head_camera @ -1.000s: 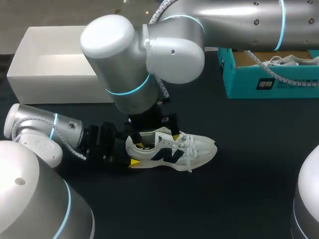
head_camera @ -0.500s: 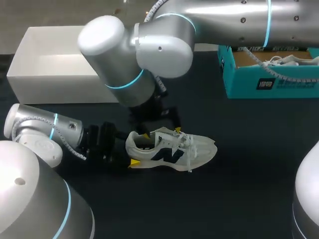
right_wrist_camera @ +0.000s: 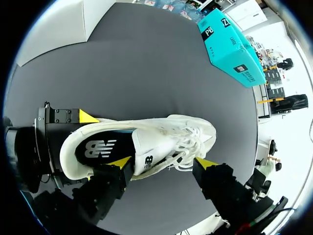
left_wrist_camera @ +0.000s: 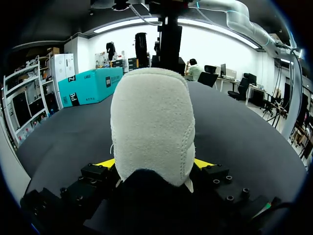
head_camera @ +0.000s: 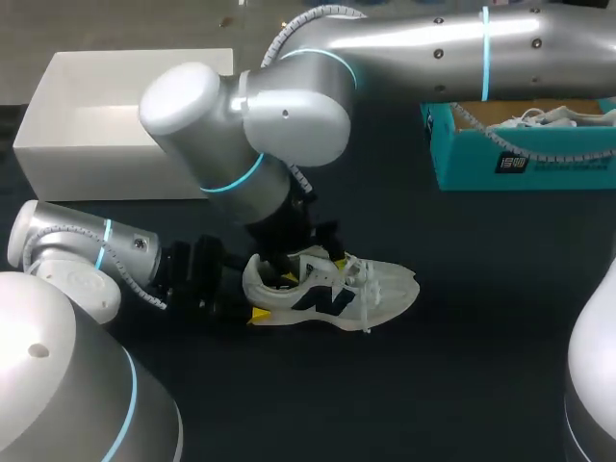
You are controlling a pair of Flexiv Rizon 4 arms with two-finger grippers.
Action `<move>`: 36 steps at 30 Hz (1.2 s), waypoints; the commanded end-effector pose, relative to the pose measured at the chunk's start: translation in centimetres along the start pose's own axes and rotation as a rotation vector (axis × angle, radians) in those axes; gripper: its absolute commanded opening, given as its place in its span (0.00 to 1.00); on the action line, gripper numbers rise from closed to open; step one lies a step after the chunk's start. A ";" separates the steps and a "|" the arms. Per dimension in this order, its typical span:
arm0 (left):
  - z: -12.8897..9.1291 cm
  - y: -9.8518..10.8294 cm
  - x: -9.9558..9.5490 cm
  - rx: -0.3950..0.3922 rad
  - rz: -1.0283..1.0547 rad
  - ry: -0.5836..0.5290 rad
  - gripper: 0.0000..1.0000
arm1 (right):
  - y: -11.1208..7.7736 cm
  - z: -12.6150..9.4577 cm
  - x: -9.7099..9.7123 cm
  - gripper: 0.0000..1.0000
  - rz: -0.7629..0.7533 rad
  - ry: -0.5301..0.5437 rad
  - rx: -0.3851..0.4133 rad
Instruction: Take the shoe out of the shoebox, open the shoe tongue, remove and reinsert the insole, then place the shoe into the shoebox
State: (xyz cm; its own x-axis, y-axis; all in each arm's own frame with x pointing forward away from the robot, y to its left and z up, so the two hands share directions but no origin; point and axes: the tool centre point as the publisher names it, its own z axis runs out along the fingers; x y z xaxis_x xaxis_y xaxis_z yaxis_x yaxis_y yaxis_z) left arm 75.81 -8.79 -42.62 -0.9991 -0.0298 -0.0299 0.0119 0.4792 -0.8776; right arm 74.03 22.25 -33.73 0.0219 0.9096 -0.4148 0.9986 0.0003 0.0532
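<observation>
White shoe (head_camera: 332, 289): a low trainer standing on its sole just in front of the white box (head_camera: 106, 173), toe pointing away from the left arm; thin mesh toe, dark emblem on the side, loose white laces (right_wrist_camera: 188, 139).
Heel: rounded and padded, with a fuzzy off-white nap, filling the left wrist view.
Insole (right_wrist_camera: 100, 148): dark and smooth with a pale mark, lying flat inside the shoe's opening.
Left gripper (left_wrist_camera: 154, 164): low on the table, clamped on the heel, one yellow tip pressed to each side.
Right gripper (right_wrist_camera: 162, 162): above the shoe's middle, fingers spread wide over its side with nothing pinched.
White box: rectangular, open-topped, with plain matte walls.
Teal box (head_camera: 520, 164): cardboard, well apart from the white box, with white laces showing inside.
Table (head_camera: 481, 337): a dark matte sheet under the white box.
</observation>
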 end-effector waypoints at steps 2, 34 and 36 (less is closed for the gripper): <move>0.4 0.2 0.2 0.000 0.000 -0.002 0.00 | -0.2 0.7 1.0 0.46 0.184 -0.067 0.011; 0.4 0.2 0.2 0.000 0.000 -0.002 0.00 | 2.8 1.2 -7.2 0.00 0.326 -0.098 0.024; 0.4 0.2 0.2 0.000 0.000 -0.002 0.00 | 2.9 1.7 -7.9 0.00 0.336 -0.112 0.036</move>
State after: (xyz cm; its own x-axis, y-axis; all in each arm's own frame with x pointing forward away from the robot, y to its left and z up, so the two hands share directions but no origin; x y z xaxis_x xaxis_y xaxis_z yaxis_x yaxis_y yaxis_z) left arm 75.82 -8.81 -42.61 -0.9991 -0.0299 -0.0298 0.0118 0.4790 -0.8777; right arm 77.06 15.39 -31.56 0.1448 0.8437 -0.5169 0.9894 -0.1275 0.0689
